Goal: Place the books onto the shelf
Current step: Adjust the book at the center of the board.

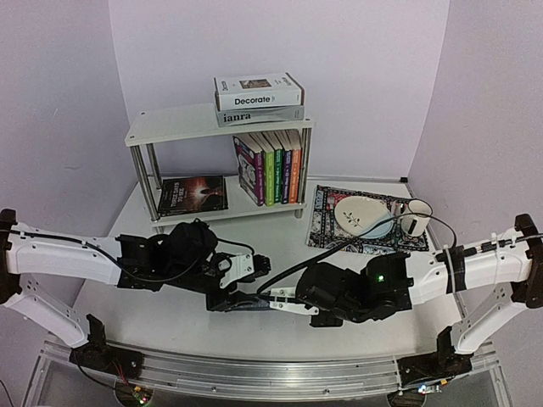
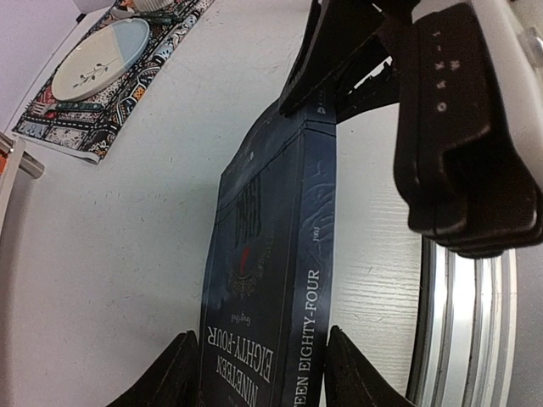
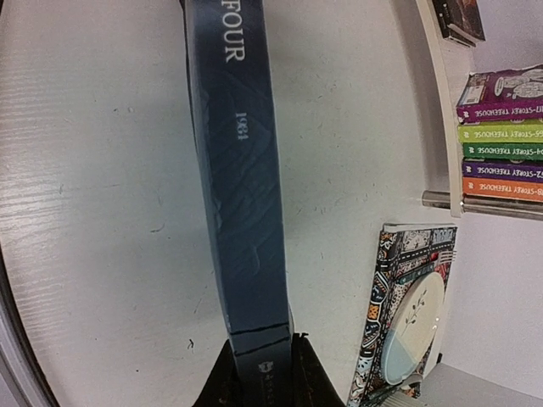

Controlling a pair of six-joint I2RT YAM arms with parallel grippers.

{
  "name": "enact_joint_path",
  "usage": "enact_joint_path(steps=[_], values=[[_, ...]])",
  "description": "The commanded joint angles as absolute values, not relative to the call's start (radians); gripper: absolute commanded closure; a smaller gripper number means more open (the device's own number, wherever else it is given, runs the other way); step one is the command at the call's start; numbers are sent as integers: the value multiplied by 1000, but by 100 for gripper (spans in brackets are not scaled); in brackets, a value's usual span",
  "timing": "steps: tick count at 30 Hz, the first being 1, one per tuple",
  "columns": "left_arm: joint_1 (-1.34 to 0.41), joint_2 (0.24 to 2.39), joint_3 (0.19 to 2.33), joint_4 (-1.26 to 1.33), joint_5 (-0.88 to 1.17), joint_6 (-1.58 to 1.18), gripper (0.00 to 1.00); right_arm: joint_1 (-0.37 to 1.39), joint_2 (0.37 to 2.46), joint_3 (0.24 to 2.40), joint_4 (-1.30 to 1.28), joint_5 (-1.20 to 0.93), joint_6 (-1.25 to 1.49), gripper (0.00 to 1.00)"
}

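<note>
The navy book [image 3: 242,170] is being held on edge, low by the desk [image 1: 170,314] in front of the shelf [image 1: 170,123]. I judge this pose is readying it to slot upright beside the Treehouse paperbacks [image 1: 273,165] on the shelf's lower tier. The right pincer [image 3: 261,377] is clenching one end of the book. The left pincer [image 2: 259,377] is straddling the other end, but I cannot tell whether it is gripping or loosened. A dark book [image 1: 193,195] is lying flat on that tier, taking up the spare room. Right of the shelf, the placemat [image 1: 327,212] with its plate [image 1: 361,214] and mug [image 1: 414,216] is crowding the approach — worth skirting.
</note>
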State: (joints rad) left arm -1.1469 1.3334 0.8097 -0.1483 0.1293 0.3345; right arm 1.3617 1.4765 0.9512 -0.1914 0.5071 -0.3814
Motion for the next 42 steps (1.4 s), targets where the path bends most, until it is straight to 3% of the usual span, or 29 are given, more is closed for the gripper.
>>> enact_joint_path(steps=[1,28,37,42], values=[[-1146,1387,891,-210,102,307,49,1362,1471,1020,-150,535,-393,100],[-1185,1618,1123,-378,51,244,54,1356,1521,1067,-149,552,-403,100],[-1215,1637,1162,-415,-28,256,66,1356,1528,1077,-147,558,-407,100],[-1222,1664,1193,-468,-60,255,66,1356,1532,1078,-148,567,-410,100]])
